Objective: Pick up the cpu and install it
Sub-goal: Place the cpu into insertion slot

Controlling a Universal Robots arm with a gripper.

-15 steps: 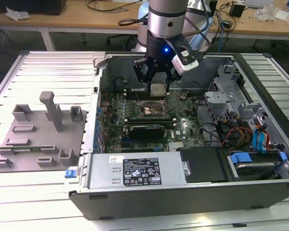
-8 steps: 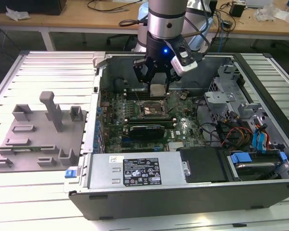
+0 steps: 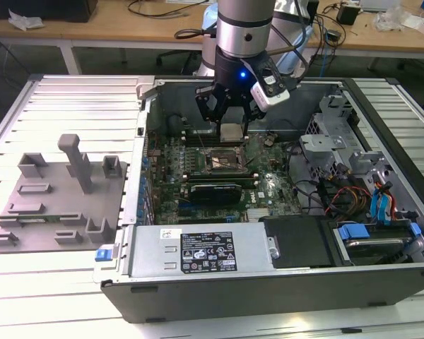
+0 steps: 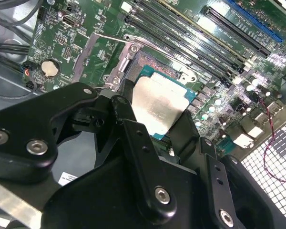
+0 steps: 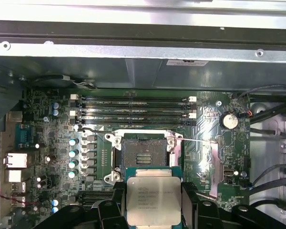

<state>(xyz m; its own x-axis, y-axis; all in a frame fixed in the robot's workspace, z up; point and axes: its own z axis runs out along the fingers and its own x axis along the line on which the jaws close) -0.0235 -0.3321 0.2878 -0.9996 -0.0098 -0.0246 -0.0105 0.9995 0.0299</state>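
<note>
Silvery metal caught the light where the cpu (image 3: 231,132) hung inside the open computer case (image 3: 268,293), gripped by the pincer (image 3: 231,129) at the end of the arm. The pincer was clamped on the chip, its black fingers (image 4: 126,114) pressed against two opposite edges, the plate's flat top facing up and roughly level. In both wrist views the cpu (image 4: 159,106) (image 5: 152,200) sat squarely between the fingers (image 5: 118,202), with a thin green rim of its board showing around the metal plate.

The chip was held clear of the green motherboard (image 3: 198,194), close to the socket (image 3: 226,159) but not seated in it. In the first wrist view the socket (image 5: 144,155) lay empty, its dark contact bed bare. The second wrist view showed its metal bracket (image 4: 97,47) swung open beside it. Black memory slots (image 5: 133,107) ran along one side of the socket, and a round coin cell (image 5: 229,120) sat nearby.

Toward the near wall of the case lay a silver box with a white label (image 3: 198,251). The case rested on a pale slatted table (image 3: 63,106), and a grey moulded fixture (image 3: 56,198) stood on the exterior view's left.
</note>
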